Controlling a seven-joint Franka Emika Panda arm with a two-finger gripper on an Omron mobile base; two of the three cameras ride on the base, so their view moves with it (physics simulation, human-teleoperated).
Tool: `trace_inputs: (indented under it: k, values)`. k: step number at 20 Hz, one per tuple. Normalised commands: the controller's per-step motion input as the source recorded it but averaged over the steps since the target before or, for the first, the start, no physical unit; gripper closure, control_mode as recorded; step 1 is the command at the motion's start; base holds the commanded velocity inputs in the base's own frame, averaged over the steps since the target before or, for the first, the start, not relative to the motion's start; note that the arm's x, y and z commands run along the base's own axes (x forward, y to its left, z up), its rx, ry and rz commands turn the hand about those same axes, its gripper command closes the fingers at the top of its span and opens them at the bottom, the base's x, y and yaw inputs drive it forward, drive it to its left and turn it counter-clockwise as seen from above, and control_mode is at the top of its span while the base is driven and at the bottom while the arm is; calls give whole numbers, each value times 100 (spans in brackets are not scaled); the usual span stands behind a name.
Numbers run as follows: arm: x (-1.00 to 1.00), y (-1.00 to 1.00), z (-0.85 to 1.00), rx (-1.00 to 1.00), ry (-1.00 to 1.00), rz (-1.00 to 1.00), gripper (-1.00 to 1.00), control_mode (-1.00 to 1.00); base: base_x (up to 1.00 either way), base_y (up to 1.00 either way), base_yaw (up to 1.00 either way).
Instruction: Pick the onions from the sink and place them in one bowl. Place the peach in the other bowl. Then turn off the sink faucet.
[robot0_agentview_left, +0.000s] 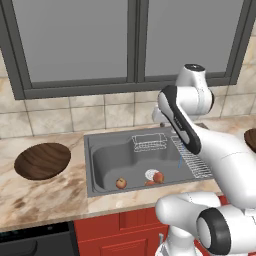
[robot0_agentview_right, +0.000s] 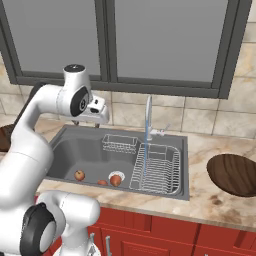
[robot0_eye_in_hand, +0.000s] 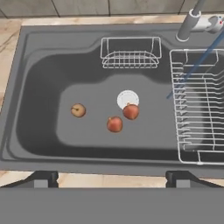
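Note:
The sink (robot0_eye_in_hand: 39, 65) holds three small round things on its floor. The peach (robot0_eye_in_hand: 78, 110) with a paler patch lies left of the white drain (robot0_eye_in_hand: 127, 98). Two reddish onions (robot0_eye_in_hand: 131, 111) (robot0_eye_in_hand: 114, 124) sit close together just below the drain. From the base views the peach (robot0_agentview_left: 121, 183) (robot0_agentview_right: 79, 175) and onions (robot0_agentview_left: 158, 177) (robot0_agentview_right: 116, 180) lie near the sink's front wall. My gripper (robot0_eye_in_hand: 111, 179) (robot0_agentview_right: 89, 121) hangs open high above the sink's front edge, holding nothing. One wooden bowl (robot0_agentview_left: 42, 160) stands left of the sink, the other bowl (robot0_agentview_right: 234, 174) right. The faucet (robot0_agentview_right: 148, 117) (robot0_eye_in_hand: 190, 22) runs a thin blue stream.
A wire dish rack (robot0_eye_in_hand: 197, 105) fills the sink's right part, and a small wire basket (robot0_eye_in_hand: 130, 53) hangs at its back wall. Marble counter (robot0_agentview_left: 45, 195) surrounds the sink. A window and tiled wall stand behind it.

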Motion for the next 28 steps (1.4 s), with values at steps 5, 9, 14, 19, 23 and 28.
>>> trace_inputs:
  k: [5,9,14,19,23,28]
  values:
    - [0,-1,-24,0,0,0,-100,-100,0,0,0]
    - [0,0,-22,0,0,0,-100,-100,0,0,0]
    - [0,0,-24,0,5,0,-100,-100,0,0,0]
    - [0,0,-30,0,4,0,-100,-100,0,0,0]
    - [4,0,-28,0,5,0,-100,-100,0,0,0]
    - [10,0,-27,0,7,0,-100,-100,0,0,0]
